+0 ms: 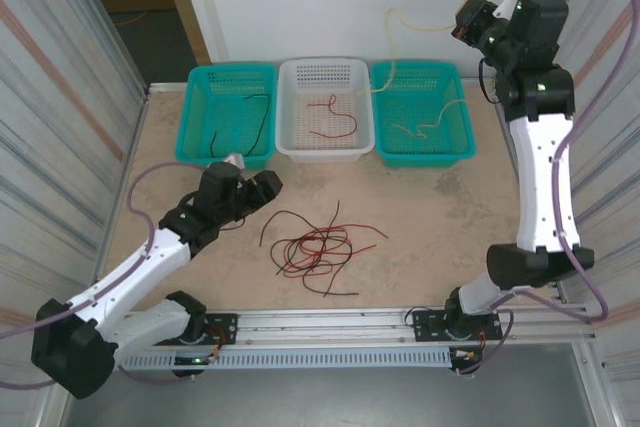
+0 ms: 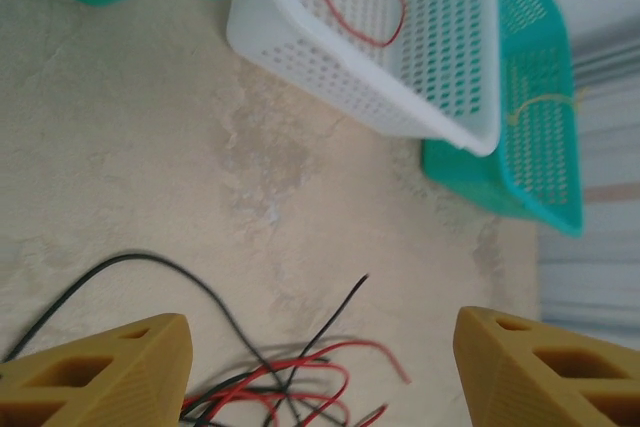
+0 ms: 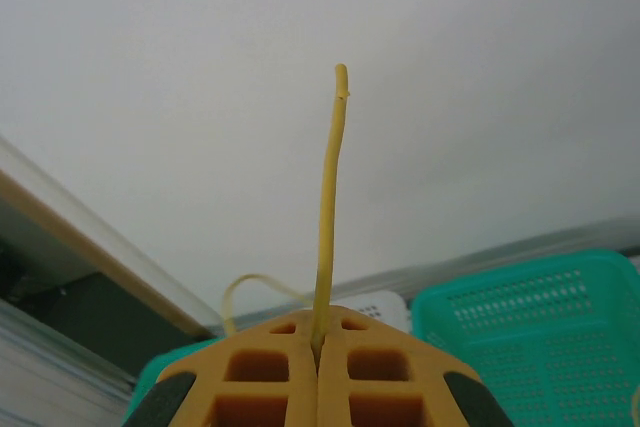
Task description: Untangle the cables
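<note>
The pale yellow cable (image 3: 328,207) is clamped high in the right gripper (image 3: 318,342), its tail trailing across to the white basket's right rim. It is best lowered slowly. The left gripper (image 2: 320,362) is held with fingers apart over the red-and-black tangle (image 1: 318,244) mid-table.

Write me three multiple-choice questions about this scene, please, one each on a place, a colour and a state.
1. Where does the single red cable lie?
A. inside the white basket
B. underneath that basket
C. draped over its rim

2. What colours are the cables in the tangle on the table?
A. red and black
B. yellow and black
C. red and yellow

3. How is the right end effector set?
A. open, holding nothing
B. shut on the yellow cable
C. open around the yellow cable

Answers:
1. A, since the red cable rests on the basket's floor.
2. A, since only red and black strands cross in the heap.
3. B, since its pads meet with the yellow cable rising from between them.
</note>
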